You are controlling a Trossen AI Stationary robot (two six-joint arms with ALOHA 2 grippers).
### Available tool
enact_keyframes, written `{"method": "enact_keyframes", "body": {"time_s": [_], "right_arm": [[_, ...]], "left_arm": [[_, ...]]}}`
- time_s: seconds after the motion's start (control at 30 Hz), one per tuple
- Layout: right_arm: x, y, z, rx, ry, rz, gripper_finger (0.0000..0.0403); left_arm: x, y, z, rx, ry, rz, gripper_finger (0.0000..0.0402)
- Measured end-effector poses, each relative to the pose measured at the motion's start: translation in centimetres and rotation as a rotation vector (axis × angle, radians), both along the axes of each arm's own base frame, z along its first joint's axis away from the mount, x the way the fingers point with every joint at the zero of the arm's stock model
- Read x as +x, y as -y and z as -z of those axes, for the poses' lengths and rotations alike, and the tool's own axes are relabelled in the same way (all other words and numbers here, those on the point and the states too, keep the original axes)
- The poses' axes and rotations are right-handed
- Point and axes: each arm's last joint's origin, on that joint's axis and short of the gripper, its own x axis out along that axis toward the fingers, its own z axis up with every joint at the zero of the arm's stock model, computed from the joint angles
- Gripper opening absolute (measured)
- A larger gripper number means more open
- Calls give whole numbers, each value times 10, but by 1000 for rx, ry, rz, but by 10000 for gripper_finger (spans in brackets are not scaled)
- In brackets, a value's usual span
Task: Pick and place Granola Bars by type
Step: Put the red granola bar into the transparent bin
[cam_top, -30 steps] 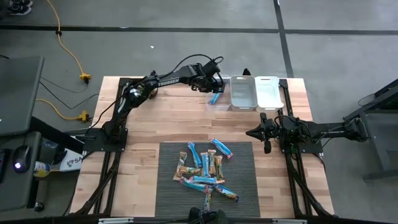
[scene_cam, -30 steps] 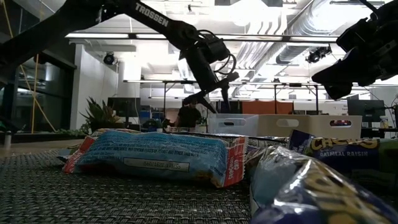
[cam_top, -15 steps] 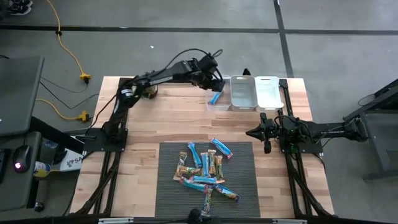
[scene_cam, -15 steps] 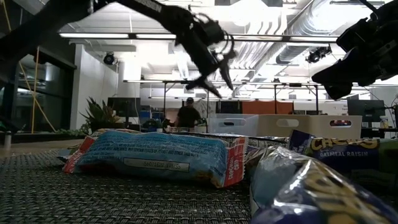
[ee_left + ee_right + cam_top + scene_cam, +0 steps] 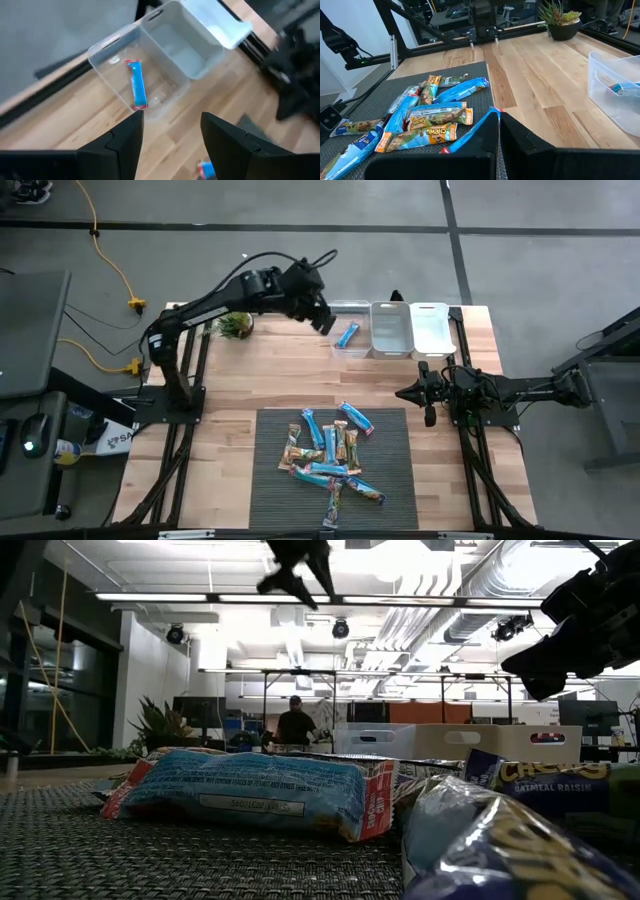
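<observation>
The bars (image 5: pixel 332 456) are lying in a loose pile on the dark mat (image 5: pixel 270 480) at the near side of the table (image 5: pixel 250 370), mostly blue wrappers with some orange and tan ones mixed in. The right gripper (image 5: pixel 428 394) is hovering just past the mat's far right corner, fingers pressed together and holding nothing. Farther back, three clear bins are sitting in a row along the far edge; one blue bar (image 5: pixel 136 90) is lying alone in the left bin (image 5: pixel 107 46). The left gripper (image 5: pixel 323 318) is hanging above the table just beside that bin, fingers (image 5: pixel 125 141) spread apart and empty. A small plant (image 5: pixel 234 326) is standing at the far left.
</observation>
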Motion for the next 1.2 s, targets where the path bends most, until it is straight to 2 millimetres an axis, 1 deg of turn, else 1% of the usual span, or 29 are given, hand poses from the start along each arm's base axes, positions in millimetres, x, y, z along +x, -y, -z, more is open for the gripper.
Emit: {"method": "enact_keyframes", "body": {"time_s": [0.1,0.2,0.27,0.43,0.53,0.73,0.93,1.2], "right_arm": [[0,0,0,0,0,0,0],[0,0,0,0,-1,0,0],[0,0,0,0,-1,0,0],[0,0,0,0,-1,0,0],[0,0,0,0,-1,0,0],[0,0,0,0,-1,0,0],[0,0,0,0,0,-1,0],[0,0,0,0,0,0,0]], "left_arm": [[1,23,-6,103,-28,185,195],[8,44,-5,183,-53,447,195],[17,57,-2,231,-44,585,195],[42,83,10,333,-15,762,195],[51,91,16,355,11,867,195],[72,96,43,378,-29,1027,195],[92,97,77,360,-66,1173,195],[110,97,115,364,-125,1283,195]]}}
